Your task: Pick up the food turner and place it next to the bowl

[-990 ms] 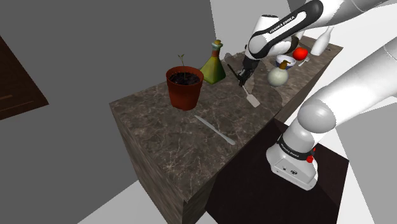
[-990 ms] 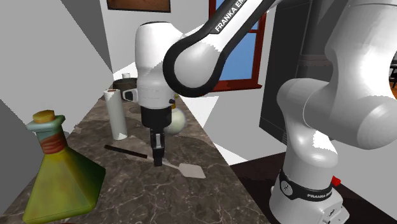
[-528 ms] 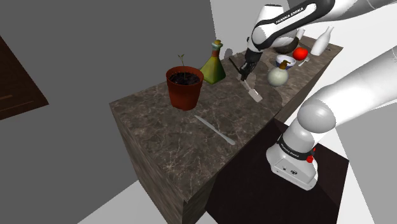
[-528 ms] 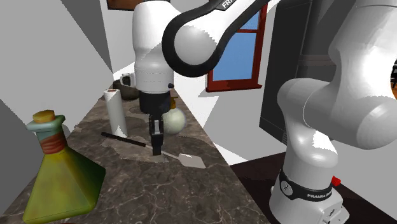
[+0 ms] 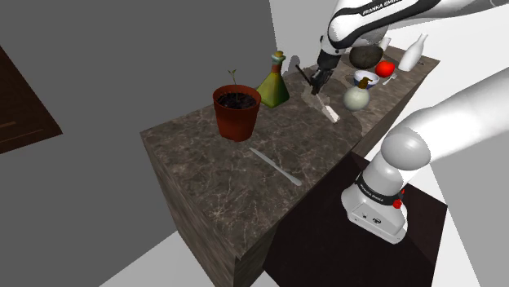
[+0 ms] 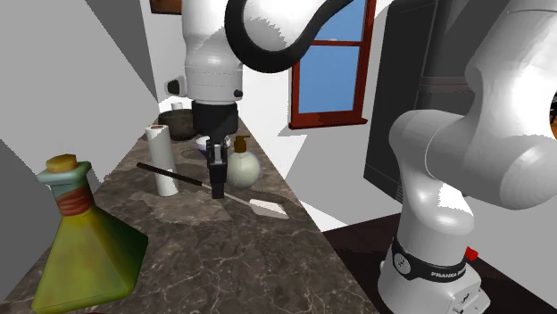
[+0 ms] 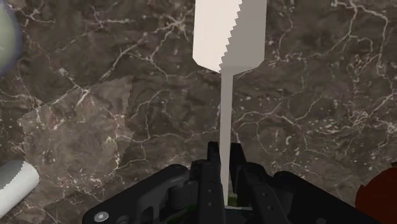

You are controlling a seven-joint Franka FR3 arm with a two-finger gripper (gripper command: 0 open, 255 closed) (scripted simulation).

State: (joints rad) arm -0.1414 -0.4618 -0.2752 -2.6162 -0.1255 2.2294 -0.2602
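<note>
Food turner [image 7: 229, 32] hangs above the marble counter [image 7: 95, 95], my gripper [image 7: 224, 159] clamped on its thin shank. It seems light, stiff, maybe slippery; a mid-length hold should limit pivoting.

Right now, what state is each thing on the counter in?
food turner, lifted off the counter, tilted, clasped by its shaft.
gripper, shut on the food turner.
green bottle, upright, corked.
flower pot, upright, soil and sprout inside.
knife, lying flat.
white roll, standing upright.

White arm [image 5: 457, 94] stretched high, black tool [image 6: 218, 187] pointing down, fingers [image 7: 213, 160] seemingly pinched close.
</note>
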